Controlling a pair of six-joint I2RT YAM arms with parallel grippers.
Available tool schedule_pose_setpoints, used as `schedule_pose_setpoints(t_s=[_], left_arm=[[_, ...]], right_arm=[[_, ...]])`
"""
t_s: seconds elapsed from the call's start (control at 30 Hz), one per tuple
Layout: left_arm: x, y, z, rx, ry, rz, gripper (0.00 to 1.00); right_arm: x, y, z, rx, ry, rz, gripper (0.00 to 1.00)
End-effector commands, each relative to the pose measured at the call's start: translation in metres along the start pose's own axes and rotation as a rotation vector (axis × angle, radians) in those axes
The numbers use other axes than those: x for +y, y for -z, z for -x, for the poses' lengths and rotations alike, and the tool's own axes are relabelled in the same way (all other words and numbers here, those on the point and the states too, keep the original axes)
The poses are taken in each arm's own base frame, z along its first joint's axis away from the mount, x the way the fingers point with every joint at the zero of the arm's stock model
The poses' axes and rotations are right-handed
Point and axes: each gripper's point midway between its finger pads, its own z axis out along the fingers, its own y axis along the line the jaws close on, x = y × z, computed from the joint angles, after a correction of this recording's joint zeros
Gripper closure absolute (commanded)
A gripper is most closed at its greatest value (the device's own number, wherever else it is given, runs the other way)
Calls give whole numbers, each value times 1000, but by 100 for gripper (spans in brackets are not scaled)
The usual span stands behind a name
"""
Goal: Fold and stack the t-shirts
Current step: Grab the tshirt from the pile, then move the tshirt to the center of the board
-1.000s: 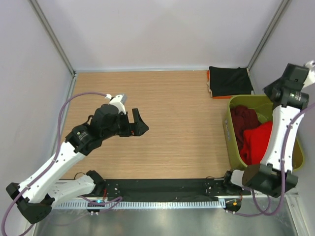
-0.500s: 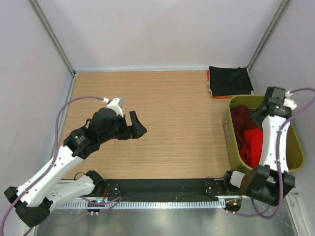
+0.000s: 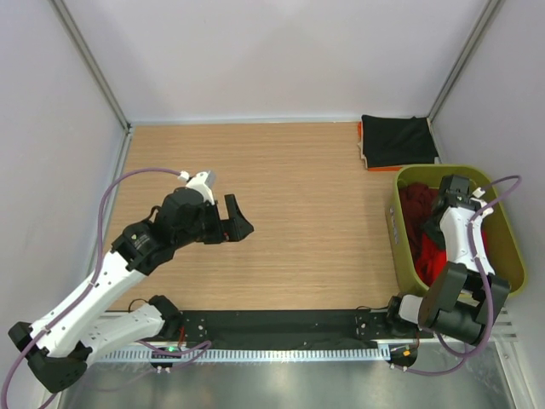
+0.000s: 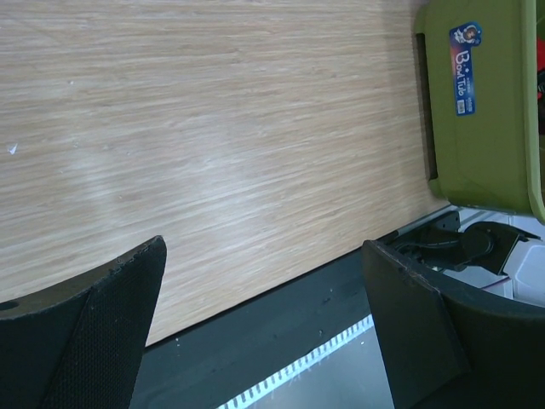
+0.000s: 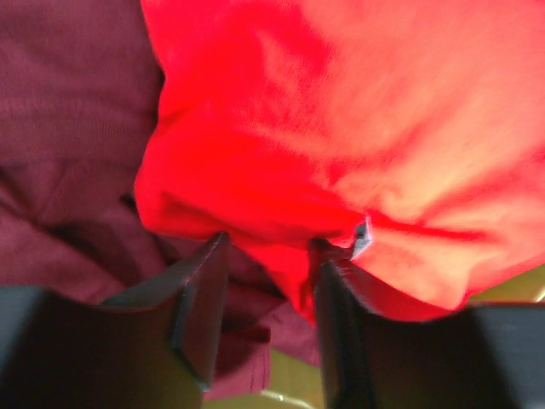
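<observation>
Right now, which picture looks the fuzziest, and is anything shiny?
Right wrist view: fuzziest, the red t-shirt and maroon t-shirt sit so close to the right hand that they blur; left wrist view: a pale sheen on the wooden table, while the green basket looks sharp; top view: evenly lit and clear.

Even, diffuse light fills the overhead view, leaving only faint, soft shadows on the worktop [image 3: 289, 187]. In the left wrist view a pale sheen crosses the wood at centre left. The right wrist view is close and blurred throughout; the red t-shirt [image 5: 358, 111] washes out to bright orange-pink at upper right.
</observation>
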Motion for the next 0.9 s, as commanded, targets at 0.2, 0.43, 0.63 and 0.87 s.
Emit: schedule_pose_setpoints(t_s=[0.2, 0.43, 0.63, 0.87], left_arm=[[-2, -4, 6, -21, 18, 2, 4], [-4, -8, 10, -38, 34, 0, 4], [-8, -2, 21, -73, 34, -6, 4], [10, 21, 66, -240, 51, 140, 4]], right_arm=[[-7, 21, 60, -235, -48, -46, 99], [31, 116, 115, -346, -81, 267, 99], [77, 232, 154, -444, -32, 680, 99], [145, 491, 161, -436, 57, 1652, 99]])
